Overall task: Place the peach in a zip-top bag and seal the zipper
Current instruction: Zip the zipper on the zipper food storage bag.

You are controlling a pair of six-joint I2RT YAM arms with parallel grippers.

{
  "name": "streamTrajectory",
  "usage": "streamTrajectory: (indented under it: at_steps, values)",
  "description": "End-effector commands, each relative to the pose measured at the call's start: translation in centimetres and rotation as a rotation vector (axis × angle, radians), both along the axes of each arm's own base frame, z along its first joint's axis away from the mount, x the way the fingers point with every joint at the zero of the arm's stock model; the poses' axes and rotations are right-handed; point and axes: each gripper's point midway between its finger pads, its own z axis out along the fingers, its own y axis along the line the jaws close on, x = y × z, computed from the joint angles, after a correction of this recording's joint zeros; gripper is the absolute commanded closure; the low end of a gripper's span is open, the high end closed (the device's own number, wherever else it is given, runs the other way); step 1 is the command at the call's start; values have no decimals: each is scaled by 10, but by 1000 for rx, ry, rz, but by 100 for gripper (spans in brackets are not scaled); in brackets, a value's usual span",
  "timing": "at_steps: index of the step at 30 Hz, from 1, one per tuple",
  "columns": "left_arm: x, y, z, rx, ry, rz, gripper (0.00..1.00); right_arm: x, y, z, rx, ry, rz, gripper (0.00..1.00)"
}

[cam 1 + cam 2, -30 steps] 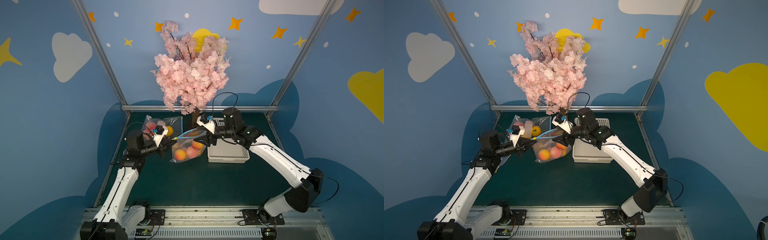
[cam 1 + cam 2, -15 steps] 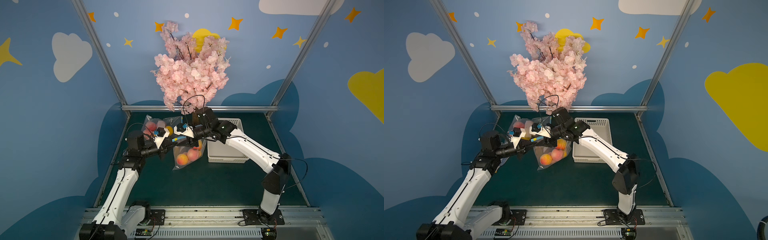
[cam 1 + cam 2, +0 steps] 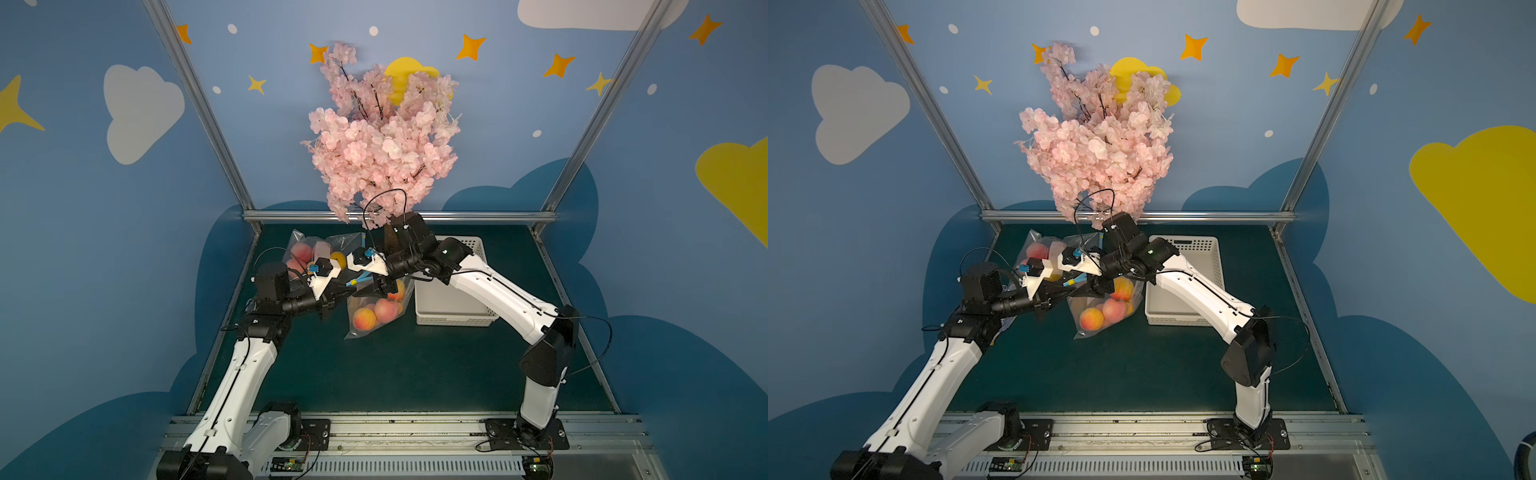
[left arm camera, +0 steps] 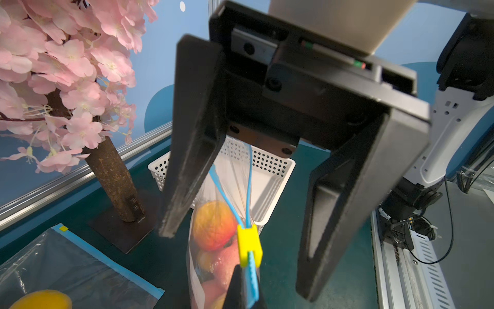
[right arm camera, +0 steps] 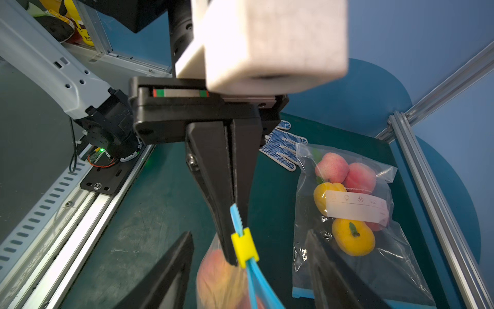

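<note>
A clear zip-top bag (image 3: pixel 376 309) (image 3: pixel 1104 309) holding several peaches (image 3: pixel 365 318) hangs above the green table. My left gripper (image 3: pixel 347 291) (image 4: pixel 244 270) is shut on the blue zipper strip's end (image 5: pixel 236 214). The yellow slider (image 4: pixel 249 246) (image 5: pixel 244 247) sits right against the left fingertips. Beyond the slider the two blue tracks (image 4: pixel 250 174) spread apart. My right gripper (image 5: pixel 248 232) (image 3: pixel 374 286) is open, its fingers (image 4: pixel 192 133) standing on either side of the slider without touching it.
A white perforated basket (image 3: pixel 451 299) stands right of the bag. Left of it lies a second bag of fruit (image 5: pixel 352 203) (image 3: pixel 309 253). The blossom tree's trunk (image 4: pixel 115 182) stands at the back, with a dotted glove (image 5: pixel 283 144) near the left edge.
The right arm swung left along the bag's mouth, from its right end to beside the left gripper. The bag now hangs narrower. The left gripper kept its hold.
</note>
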Motion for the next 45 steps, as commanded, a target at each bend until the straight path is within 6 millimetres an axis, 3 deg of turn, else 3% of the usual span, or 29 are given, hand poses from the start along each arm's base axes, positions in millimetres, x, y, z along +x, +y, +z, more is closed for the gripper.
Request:
streamTrajectory:
  at_steps: [1,4,9,15,19,21,23,28,33,40,45]
  values:
    - [-7,-3,4,-3,-14,-31,97,2,4,3,3,5,-12,31]
    - [-6,-3,3,0,-10,-26,97,-1,3,-1,-14,16,5,37]
    - [2,2,-1,24,-9,30,97,-21,-4,4,-11,54,92,68]
    - [7,5,-2,33,-2,59,97,-27,-6,7,-5,53,113,84]
    - [4,3,3,18,-14,43,97,-23,-2,-1,-30,22,88,87]
    - [2,2,4,12,-11,31,97,-17,1,-6,-49,1,58,73]
    - [0,2,4,9,-12,24,97,-14,5,-10,-62,-24,37,69]
    - [-1,1,3,9,-8,20,97,-13,5,-10,-64,-36,32,90]
    - [-1,2,1,15,-10,24,97,-13,3,-8,-58,-46,24,97]
    - [-10,2,2,34,-26,17,80,-10,1,-8,-59,-60,6,100]
    - [-12,1,4,22,-30,1,97,-13,0,-8,-60,-57,19,100]
